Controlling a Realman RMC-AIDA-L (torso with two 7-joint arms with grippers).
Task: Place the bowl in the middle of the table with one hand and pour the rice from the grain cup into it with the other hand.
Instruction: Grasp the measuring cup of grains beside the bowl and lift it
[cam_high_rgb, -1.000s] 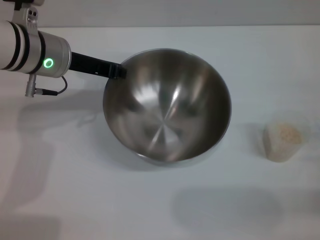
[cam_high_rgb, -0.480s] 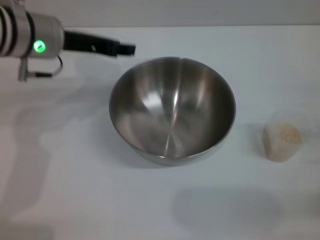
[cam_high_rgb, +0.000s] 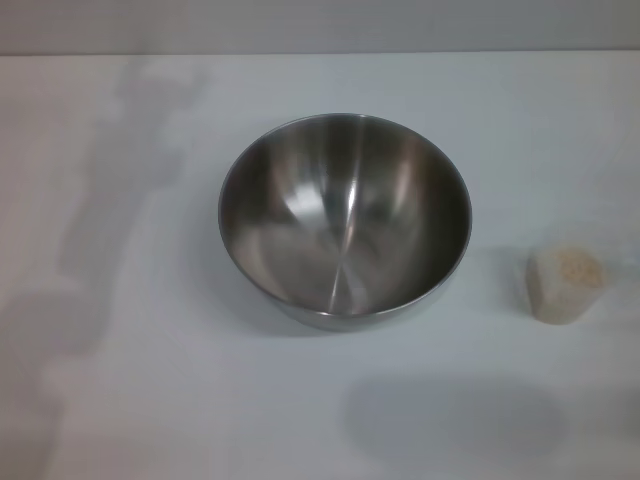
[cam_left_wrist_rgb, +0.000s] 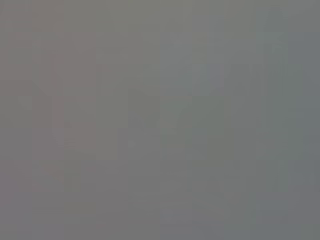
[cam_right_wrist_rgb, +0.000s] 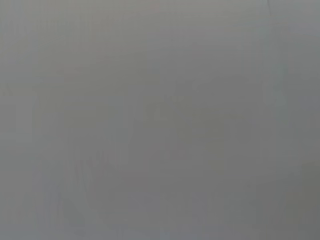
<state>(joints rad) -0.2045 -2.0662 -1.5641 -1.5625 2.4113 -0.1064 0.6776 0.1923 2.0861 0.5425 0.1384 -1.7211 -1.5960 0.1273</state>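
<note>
On the left of the white worktop (cam_high_rgb: 120, 400) nothing shows but soft shadows; the left hand is out of every view, so whether its fingers are apart or together cannot be told. Near the middle stands the one bowl (cam_high_rgb: 345, 220), upright, empty and steel-grey, with nothing touching it. Well apart on the right stands the one grain cup (cam_high_rgb: 566, 284), upright, with the rice (cam_high_rgb: 578, 267) showing pale at its mouth. The right hand is unseen as well, and both wrist views show only flat grey. The placing step looks done; the pouring is not yet begun. Next, the right hand must come in beside the cup, close on its wall, lift it, carry it over the bowl and tip it.
</note>
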